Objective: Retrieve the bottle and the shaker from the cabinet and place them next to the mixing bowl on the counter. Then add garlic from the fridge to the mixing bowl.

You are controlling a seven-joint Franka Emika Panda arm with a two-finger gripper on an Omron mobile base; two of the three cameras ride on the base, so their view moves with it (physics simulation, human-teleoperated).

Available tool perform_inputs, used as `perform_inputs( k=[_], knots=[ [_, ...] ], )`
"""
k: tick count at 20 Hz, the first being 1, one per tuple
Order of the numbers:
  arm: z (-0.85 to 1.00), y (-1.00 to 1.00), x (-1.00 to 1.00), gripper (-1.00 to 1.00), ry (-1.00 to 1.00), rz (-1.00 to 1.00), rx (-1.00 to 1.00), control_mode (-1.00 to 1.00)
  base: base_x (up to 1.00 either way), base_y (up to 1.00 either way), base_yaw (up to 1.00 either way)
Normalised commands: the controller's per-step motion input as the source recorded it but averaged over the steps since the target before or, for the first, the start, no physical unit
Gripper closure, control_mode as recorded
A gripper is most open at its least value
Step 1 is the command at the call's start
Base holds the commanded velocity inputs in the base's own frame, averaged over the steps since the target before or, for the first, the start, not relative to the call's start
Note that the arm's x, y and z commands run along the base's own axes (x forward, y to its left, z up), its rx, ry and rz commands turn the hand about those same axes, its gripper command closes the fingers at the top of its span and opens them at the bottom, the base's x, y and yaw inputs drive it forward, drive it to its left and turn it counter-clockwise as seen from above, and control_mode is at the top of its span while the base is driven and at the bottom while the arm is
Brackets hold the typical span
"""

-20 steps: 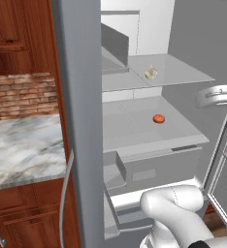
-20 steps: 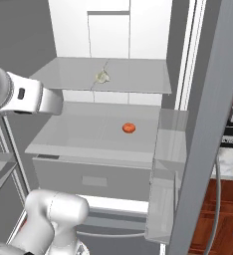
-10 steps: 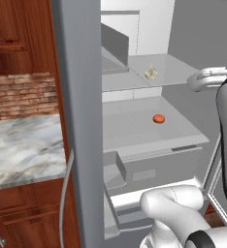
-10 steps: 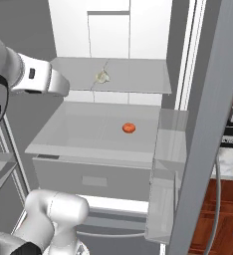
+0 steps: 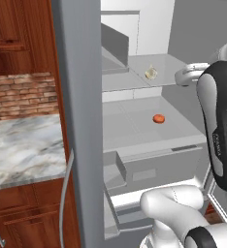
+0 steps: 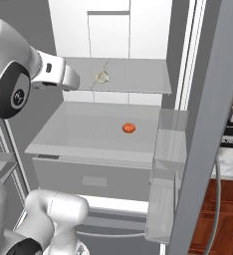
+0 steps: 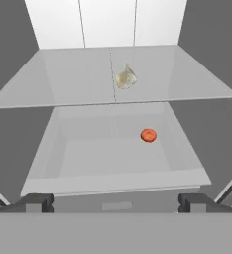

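On the upper fridge shelf (image 7: 197, 79) sits the garlic (image 7: 125, 78), well ahead of my gripper (image 7: 116, 202) with its jaws spread wide, and I worry about nudging the bulb away or grabbing the tomato (image 7: 148, 135) below.

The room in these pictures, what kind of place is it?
Most likely a kitchen: an open fridge holding garlic on its upper shelf, beside a marble counter with a brick backsplash and wooden cabinets.

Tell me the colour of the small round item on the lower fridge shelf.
Orange-red, clearest in the hand view.
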Motion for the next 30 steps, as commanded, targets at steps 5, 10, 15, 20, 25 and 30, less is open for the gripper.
perform_inputs(
  k=[5,10,15,20,25,30],
  knots=[
    [-0.33,0.0,0.39,-1.0,0.0,0.0,0.0,-1.0,0.0,0.0,0.0],
    [0.0,0.0,0.37,-1.0,0.0,0.0,0.0,-1.0,0.0,0.0,0.0],
    [0.02,0.0,0.34,-1.0,0.0,0.0,0.0,-1.0,0.0,0.0,0.0],
    [0.0,0.0,0.34,-1.0,0.0,0.0,0.0,-1.0,0.0,0.0,0.0],
    [0.0,-0.02,0.32,-1.0,0.0,0.0,0.0,-1.0,0.0,0.0,0.0],
    [-0.04,-0.01,0.3,-1.0,0.0,0.0,0.0,-1.0,0.0,0.0,0.0]
  ],
)
